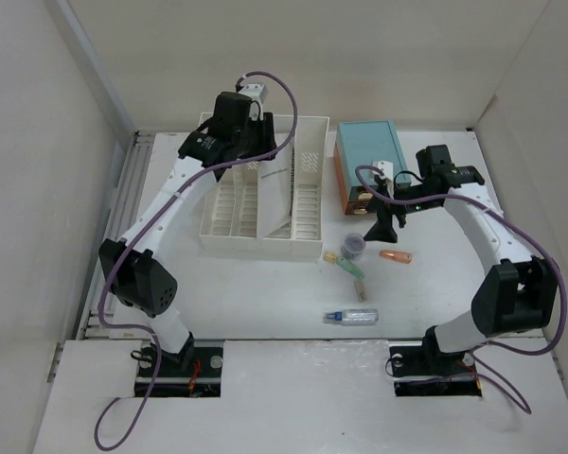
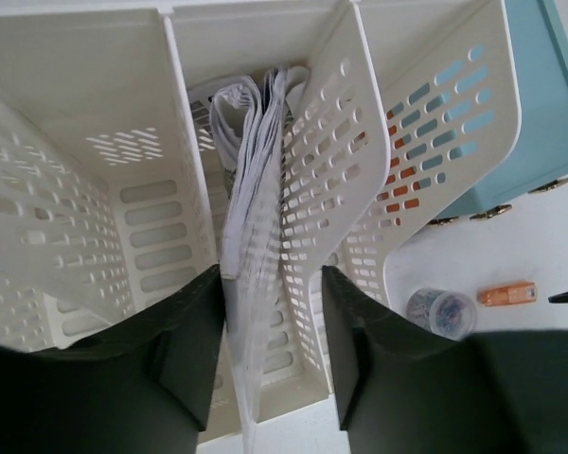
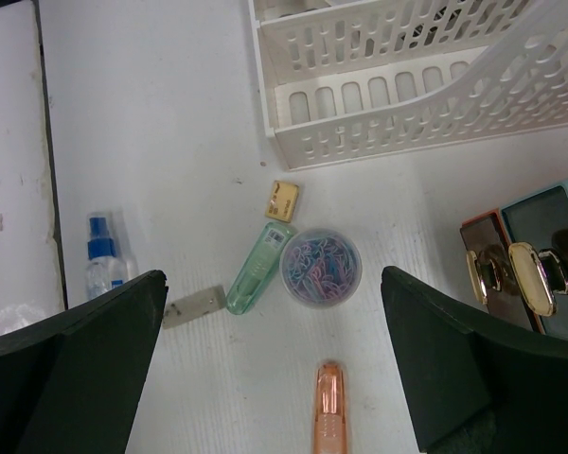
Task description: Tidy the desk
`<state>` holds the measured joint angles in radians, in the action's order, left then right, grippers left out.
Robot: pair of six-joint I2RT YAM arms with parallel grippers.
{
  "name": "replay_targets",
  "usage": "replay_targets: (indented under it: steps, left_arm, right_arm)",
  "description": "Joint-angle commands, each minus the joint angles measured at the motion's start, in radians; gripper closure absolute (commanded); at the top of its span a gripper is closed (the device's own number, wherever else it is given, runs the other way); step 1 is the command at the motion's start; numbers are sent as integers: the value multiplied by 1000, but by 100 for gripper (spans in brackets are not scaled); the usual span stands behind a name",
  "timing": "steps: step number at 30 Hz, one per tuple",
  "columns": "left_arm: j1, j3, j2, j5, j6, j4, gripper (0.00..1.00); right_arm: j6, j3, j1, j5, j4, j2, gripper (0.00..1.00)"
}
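The white desk (image 1: 265,293) carries loose stationery near its middle: a clear tub of coloured paper clips (image 3: 320,267), a green tube (image 3: 257,270), an orange tube (image 3: 328,407), a grey eraser (image 3: 193,307) and a small yellow eraser (image 3: 282,200). My right gripper (image 3: 273,279) hangs open and empty above them (image 1: 386,227). My left gripper (image 2: 272,284) is over the white file rack (image 1: 308,170), partly open and closing, its fingers on either side of a folded paper (image 2: 251,208) standing in a middle slot.
A teal-topped box with orange drawers (image 1: 369,151) stands right of the rack; its brass handles show in the right wrist view (image 3: 521,274). A small spray bottle (image 1: 352,316) lies nearer the front edge. Walls enclose the desk on three sides.
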<state>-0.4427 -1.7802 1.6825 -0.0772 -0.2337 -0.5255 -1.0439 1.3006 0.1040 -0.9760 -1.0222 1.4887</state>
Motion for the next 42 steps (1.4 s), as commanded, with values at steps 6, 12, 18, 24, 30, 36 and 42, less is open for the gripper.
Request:
replay_targets:
  steps: [6, 12, 18, 24, 30, 36, 42]
  left_arm:
    - [-5, -30, -3, 27, 31, -44, 68]
    - [-5, -30, 26, 36, 40, -53, 73]
    - [-14, -39, 69, 36, 49, -53, 84]
    - [-45, -39, 53, 71, 50, -53, 100]
    - [-56, -25, -107, 132, 37, 23, 100]
    - [-65, 249, -346, 189, 7, 319, 100]
    - [-125, 648, -512, 241, -23, 691, 100]
  right_arm:
    - [-27, 42, -7, -46, -15, -31, 0]
    - [-27, 42, -7, -46, -15, -31, 0]
    - [-27, 42, -7, -46, -24, -31, 0]
    - [-27, 42, -7, -46, -24, -41, 0]
    - [-36, 42, -7, -46, -24, -41, 0]
    - [-36, 42, -7, -46, -24, -41, 0]
    - [-36, 42, -7, -46, -24, -41, 0]
